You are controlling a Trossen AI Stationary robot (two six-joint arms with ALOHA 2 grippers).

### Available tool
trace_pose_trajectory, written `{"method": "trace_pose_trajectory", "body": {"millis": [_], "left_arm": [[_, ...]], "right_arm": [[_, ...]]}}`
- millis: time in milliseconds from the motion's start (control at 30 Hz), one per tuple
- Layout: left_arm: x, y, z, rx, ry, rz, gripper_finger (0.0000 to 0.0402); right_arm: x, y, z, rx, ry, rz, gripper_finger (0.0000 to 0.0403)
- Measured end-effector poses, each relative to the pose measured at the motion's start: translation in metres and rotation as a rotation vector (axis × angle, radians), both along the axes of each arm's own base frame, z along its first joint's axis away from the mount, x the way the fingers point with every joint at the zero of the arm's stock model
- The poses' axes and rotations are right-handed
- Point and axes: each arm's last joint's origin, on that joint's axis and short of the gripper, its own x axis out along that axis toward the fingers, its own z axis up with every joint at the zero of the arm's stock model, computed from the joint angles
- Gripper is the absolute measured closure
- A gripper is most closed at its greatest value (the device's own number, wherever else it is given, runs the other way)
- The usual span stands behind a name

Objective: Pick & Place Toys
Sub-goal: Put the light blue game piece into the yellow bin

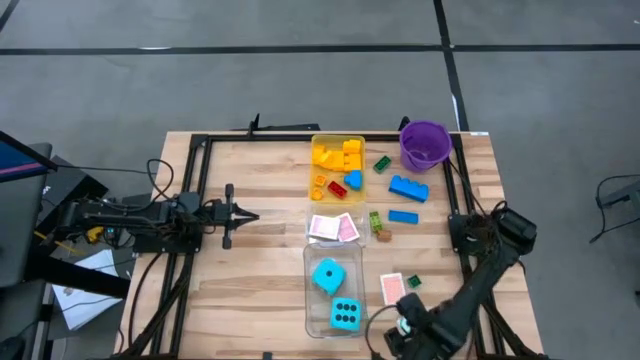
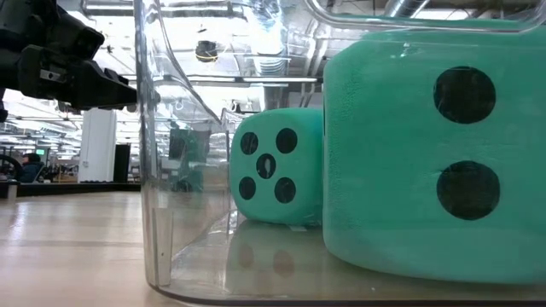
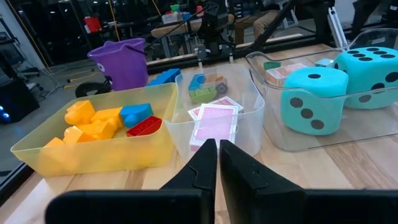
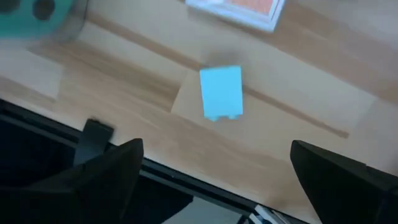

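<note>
Overhead, left tool (image 1: pixel 250 217) clenched and empty, right tool (image 4: pixel 217 168) released above light-blue brick (image 4: pixel 221 92), no readable writing.

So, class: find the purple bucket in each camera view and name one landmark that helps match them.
High view: purple bucket at the table's far right corner.
Low view: not in it.
Left wrist view: purple bucket beyond the yellow-tinted tray.
Right wrist view: not in it.
Shared landmark: the yellow-tinted tray of bricks beside it.
</note>
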Motion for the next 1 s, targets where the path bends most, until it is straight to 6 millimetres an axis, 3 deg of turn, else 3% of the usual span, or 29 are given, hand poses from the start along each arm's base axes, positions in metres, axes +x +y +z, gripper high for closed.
{"method": "trace_pose_trajectory", "body": {"millis": [133,367,667,1000], "left_arm": [[0.000,0.000,0.000,0.000,0.001,0.000,0.0384],[0.000,0.000,0.001,0.000,-0.011,0.000,0.0385],[0.001,0.000,0.003,0.001,-0.032,0.000,0.0385],[0.001,0.000,0.004,0.001,-0.035,0.000,0.0385]], "right_arm": [[-0.009,0.008,-0.007,-0.053,-0.024,-0.011,0.0005],[-0.004,0.022,-0.033,-0.051,-0.023,0.022,0.0005],[-0.007,0.015,-0.036,-0.121,-0.013,0.042,0.0005],[-0.010,0.007,-0.064,-0.106,-0.020,0.040,0.0005]]}}
